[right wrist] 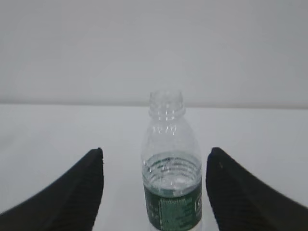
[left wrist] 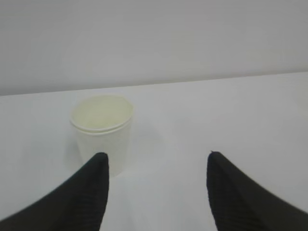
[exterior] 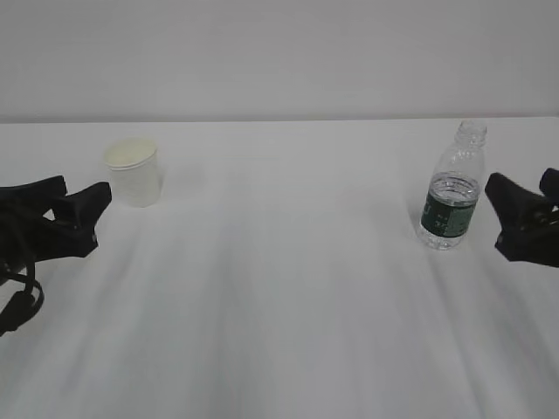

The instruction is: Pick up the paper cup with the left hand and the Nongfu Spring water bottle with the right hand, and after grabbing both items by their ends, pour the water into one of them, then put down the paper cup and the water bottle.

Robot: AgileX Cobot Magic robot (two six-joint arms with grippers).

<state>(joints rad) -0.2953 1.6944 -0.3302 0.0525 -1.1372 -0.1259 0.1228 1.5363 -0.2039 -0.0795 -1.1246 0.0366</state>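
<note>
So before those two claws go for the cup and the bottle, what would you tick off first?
1. Left gripper open: ok, its jaws stand wide apart with nothing between them.
2. Right gripper open: ok, also spread and empty.
3. Paper cup upright on the table: ok.
4. Cup centred between the left jaws: not ok, in the left wrist view it sits off toward the left finger.
5. Nongfu Spring water bottle centred between the right jaws: ok, upright, uncapped.
6. Water in the bottle: ok, its level shows near the top of the green label.
</note>
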